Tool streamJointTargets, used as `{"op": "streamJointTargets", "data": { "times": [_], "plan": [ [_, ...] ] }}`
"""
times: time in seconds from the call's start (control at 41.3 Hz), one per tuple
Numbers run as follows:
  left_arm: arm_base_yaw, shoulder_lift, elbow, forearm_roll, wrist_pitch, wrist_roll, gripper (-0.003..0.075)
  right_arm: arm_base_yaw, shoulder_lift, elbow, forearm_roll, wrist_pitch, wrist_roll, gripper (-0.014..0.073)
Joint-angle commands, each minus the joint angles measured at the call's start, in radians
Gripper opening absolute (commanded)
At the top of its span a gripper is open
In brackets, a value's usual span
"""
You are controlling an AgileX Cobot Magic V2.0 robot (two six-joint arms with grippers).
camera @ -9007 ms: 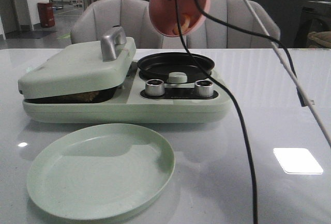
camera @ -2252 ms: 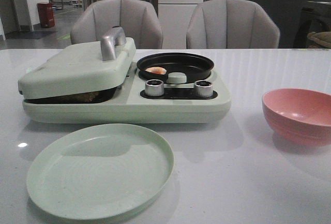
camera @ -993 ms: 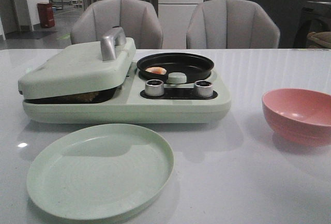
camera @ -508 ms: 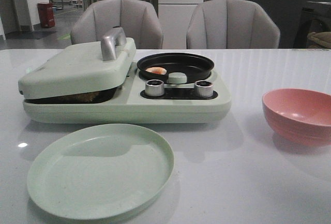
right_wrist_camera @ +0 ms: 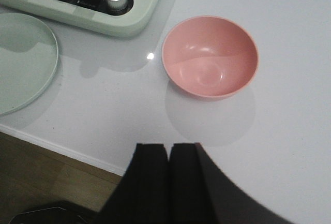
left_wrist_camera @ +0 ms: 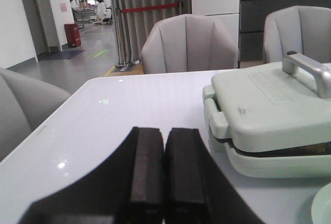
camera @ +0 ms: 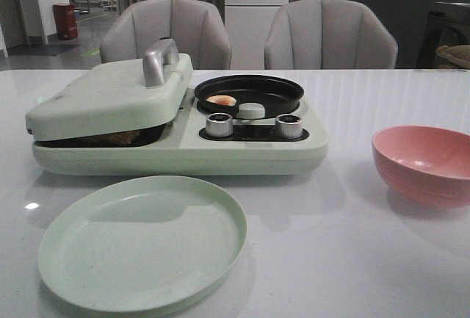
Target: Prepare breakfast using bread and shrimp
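The shrimp (camera: 221, 100) lies in the black round pan (camera: 249, 92) of the pale green breakfast maker (camera: 176, 149), presumably to cook. The bread (camera: 121, 139) shows only as a brown edge under the closed lid (camera: 110, 98), likely toasting there. The pink bowl (right_wrist_camera: 210, 57) sits empty on the counter (camera: 352, 259), just ahead of the right arm's fingers (right_wrist_camera: 168, 169). The green plate (camera: 143, 241) waits bare in front. Both the right fingers and the left arm's fingers (left_wrist_camera: 164, 164) are pressed together, holding nothing.

Pale green plate (camera: 143, 241) before the green breakfast maker (camera: 176, 123), pink bowl (camera: 424, 162) well right.
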Motion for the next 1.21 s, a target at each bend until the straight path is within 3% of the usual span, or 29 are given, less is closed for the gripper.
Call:
{"op": "streamJointTargets", "data": {
  "times": [0.0,1.186],
  "plan": [
    [0.01,-0.024,0.034,0.01,-0.108,-0.04,0.0104,0.0,0.001,-0.026,-0.005,-0.065,-0.003,0.0015],
    [-0.052,-0.024,0.032,0.003,-0.105,-0.098,0.0104,0.0,0.001,-0.026,-0.005,-0.061,-0.003,0.0015]
  ]
}}
